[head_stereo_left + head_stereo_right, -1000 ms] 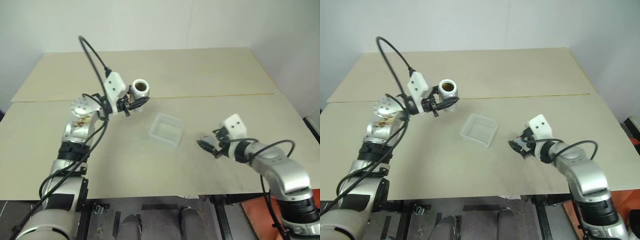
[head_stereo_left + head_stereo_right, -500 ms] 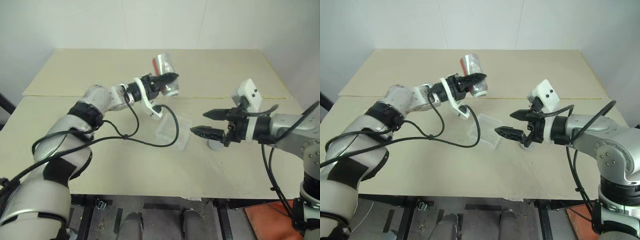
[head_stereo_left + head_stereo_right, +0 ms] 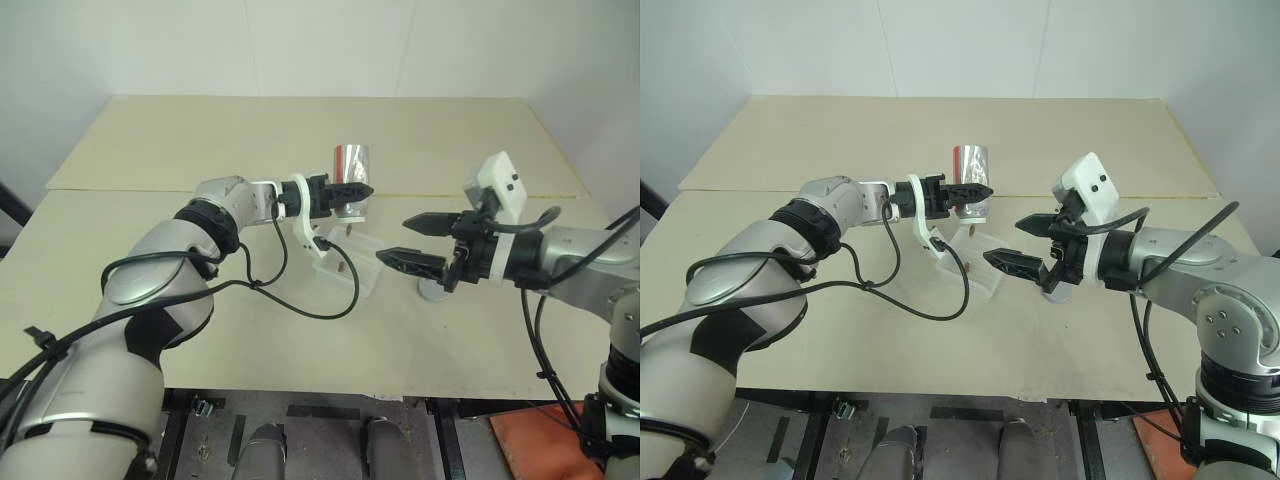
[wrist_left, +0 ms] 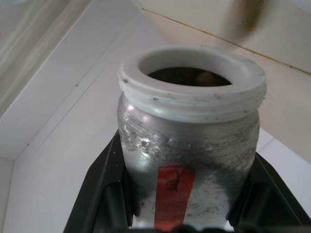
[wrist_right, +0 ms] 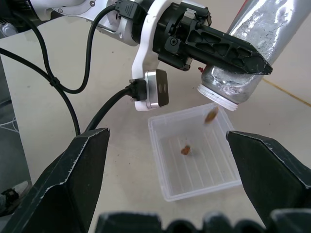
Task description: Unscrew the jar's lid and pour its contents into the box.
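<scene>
On the beige table [image 3: 150, 230], the jar [image 3: 351, 181] is clamped upside down in the left gripper [image 3: 345, 190] just above the box [image 3: 345, 265]; the right gripper [image 3: 408, 240], jaws apart and empty, hangs beside the box. In the left wrist view the jar is seen squeezed at its middle, a sound hold for something judged light, stiff and slippery. In the right wrist view one nut [image 5: 211, 115] is caught falling towards the box and another [image 5: 185, 151] lies inside.

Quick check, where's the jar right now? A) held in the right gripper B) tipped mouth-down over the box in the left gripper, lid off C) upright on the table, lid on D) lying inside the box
B: the left gripper is shut on the jar, tilted with its open mouth above the box; one piece is falling and another lies in the box.
</scene>
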### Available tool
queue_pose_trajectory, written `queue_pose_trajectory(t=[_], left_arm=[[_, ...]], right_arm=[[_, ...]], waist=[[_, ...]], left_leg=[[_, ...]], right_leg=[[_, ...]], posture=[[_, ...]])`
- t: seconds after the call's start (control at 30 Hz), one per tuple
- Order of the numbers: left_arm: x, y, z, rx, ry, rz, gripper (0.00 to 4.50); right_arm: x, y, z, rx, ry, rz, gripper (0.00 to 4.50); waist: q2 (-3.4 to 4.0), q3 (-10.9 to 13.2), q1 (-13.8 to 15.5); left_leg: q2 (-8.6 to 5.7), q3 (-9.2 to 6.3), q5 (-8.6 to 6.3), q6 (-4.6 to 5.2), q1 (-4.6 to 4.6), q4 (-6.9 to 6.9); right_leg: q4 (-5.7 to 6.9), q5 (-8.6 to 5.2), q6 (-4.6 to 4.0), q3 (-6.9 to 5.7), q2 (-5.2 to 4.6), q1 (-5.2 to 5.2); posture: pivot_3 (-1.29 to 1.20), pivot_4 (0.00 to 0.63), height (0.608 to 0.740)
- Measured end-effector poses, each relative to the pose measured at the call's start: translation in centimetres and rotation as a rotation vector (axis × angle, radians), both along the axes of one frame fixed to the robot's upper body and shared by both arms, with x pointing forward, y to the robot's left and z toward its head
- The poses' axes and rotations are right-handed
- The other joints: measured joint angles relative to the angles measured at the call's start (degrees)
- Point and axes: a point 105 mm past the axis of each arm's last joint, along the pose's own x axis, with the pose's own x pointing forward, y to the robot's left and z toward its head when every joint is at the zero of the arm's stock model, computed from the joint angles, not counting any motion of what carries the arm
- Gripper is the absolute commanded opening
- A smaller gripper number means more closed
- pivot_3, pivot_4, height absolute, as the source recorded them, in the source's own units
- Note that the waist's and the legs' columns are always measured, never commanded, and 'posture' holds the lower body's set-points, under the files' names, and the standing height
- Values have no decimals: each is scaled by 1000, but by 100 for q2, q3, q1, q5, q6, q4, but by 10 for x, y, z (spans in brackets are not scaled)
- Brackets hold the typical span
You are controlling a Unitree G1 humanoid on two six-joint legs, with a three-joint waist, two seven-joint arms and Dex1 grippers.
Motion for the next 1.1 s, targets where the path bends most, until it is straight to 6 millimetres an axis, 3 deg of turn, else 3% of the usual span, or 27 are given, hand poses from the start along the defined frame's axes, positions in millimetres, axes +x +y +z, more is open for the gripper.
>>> queue_pose_trajectory(t=[0.17, 0.27, 0.43, 0.53, 0.6, 0.73, 0.83, 1.0, 1.1], left_arm=[[-1, 0, 3, -50, 48, 5, 1936], [4, 12, 16, -218, 182, 84, 1936], [25, 62, 21, -693, 622, 344, 1936], [35, 84, 12, -1095, 1051, 450, 1936], [32, 94, 0, -1279, 1361, 449, 1936], [13, 111, -5, -1475, 1697, 348, 1936], [4, 119, -13, -1537, 1776, 334, 1936], [-5, 123, -48, -1593, 1859, 380, 1936], [-7, 121, -53, -1608, 1855, 368, 1936]], right_arm=[[-2, 1, -4, 0, 7, -5, 4458], [-3, 1, -6, 4, 1, -5, 4458], [-5, -1, -6, 7, -61, -17, 4458], [-4, -6, -5, -11, -99, -26, 4458], [-4, -10, -4, -32, -130, -30, 4458], [-1, -20, -2, -75, -164, -32, 4458], [1, -24, -2, -85, -176, -29, 4458], [1, -26, -1, -87, -179, -18, 4458], [1, -25, -1, -88, -177, -10, 4458]], waist=[[0, 0, -6], [0, 0, -25], [2, -1, -71], [5, -3, -87], [4, -2, -126], [4, -3, -261], [4, -4, -318], [4, -5, -306], [4, -5, -297]], left_leg=[[1, 0, 0, 0, 0, 0], [2, 1, 1, -1, 3, 0], [2, 2, 14, -24, 7, 0], [4, -1, 15, -26, 2, 1], [4, -4, 14, -25, 1, 3], [4, -5, 12, -22, 18, 4], [4, -3, 11, -19, 41, 4], [4, -2, 11, -19, 45, 4], [3, -2, 12, -20, 40, 4]], right_leg=[[1, 0, 0, 0, 0, 0], [1, 0, 0, 0, 0, 0], [2, 0, -1, 0, -1, 3], [9, 0, -1, -5, -5, 8], [9, 0, 0, -8, -6, 8], [10, 1, -1, -6, -4, 19], [0, 1, -2, -3, -3, 31], [-2, 1, -3, 1, -1, 33], [0, 1, -4, 1, -2, 32]], posture=[[0, 150, 740], [0, 150, 740], [0, 150, 740], [0, 150, 740], [0, 150, 740], [0, 150, 740], [0, 150, 740], [0, 150, 740], [0, 150, 740]])
